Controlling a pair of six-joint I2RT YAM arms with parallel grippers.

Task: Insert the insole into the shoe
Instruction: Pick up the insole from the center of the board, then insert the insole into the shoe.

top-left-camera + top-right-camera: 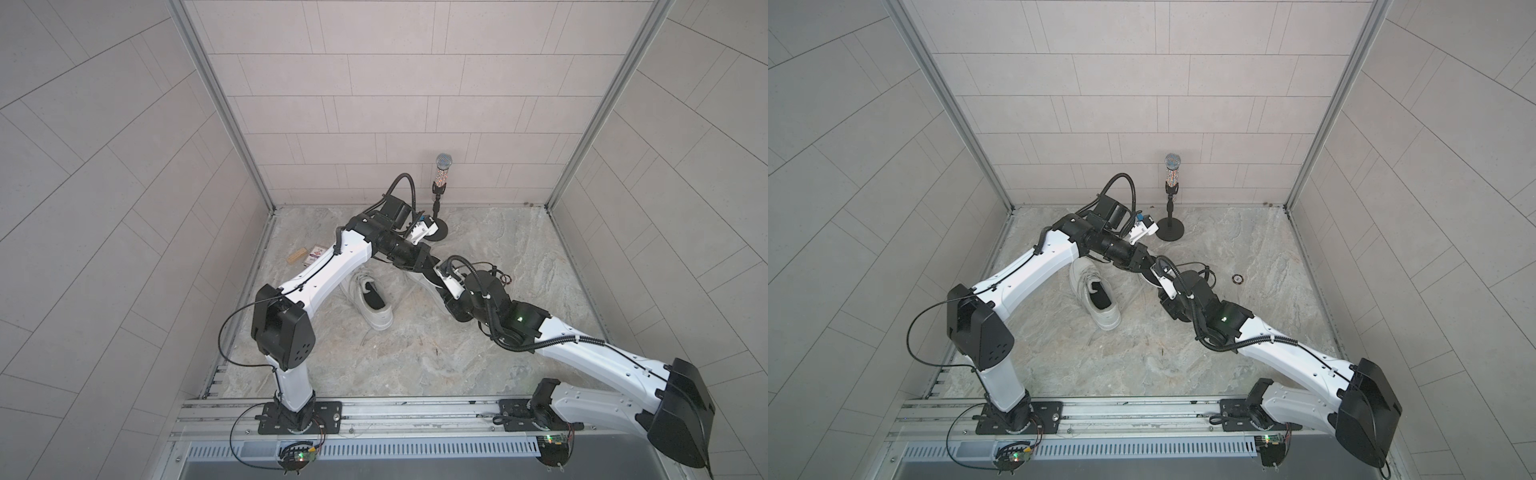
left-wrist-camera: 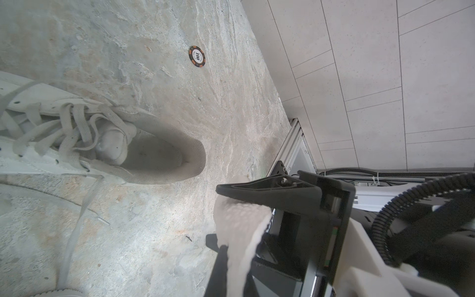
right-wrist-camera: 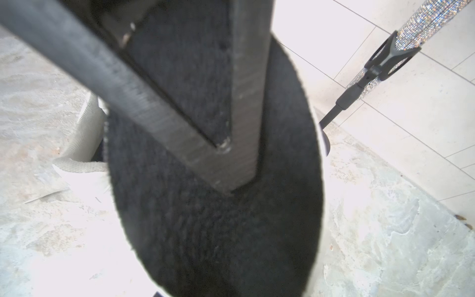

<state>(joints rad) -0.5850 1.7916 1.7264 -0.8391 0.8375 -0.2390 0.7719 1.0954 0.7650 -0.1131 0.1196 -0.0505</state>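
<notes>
Insole: the insole [image 2: 241,231] hangs in the air near the heel opening of the shoe [image 2: 102,144] and is not yet inside. Its dark fleece side fills the right wrist view.
Left fingers: the left fingers [image 2: 267,191] are closed on the pale edge of the insole.
Right fingers: one of the right fingers [image 3: 248,102] lies against the fleece side. Whether they clamp it, I cannot tell.
Step, as I judge: bringing the leading end into the opening.
To do it well: tilt that end down and slide it under the tongue. Push slowly so the soft insole does not fold, and avoid the loose laces [image 2: 72,123].
Second shoe: a second white shoe [image 1: 372,303] lies near, with a dark inside.
Desk: the desk [image 1: 415,365] looks like marbled stone. It carries a poker chip [image 2: 197,56], a microphone [image 1: 443,166] on a stand and a small box [image 1: 316,254].
Room: pale tiled walls on three sides, metal posts in the corners.
</notes>
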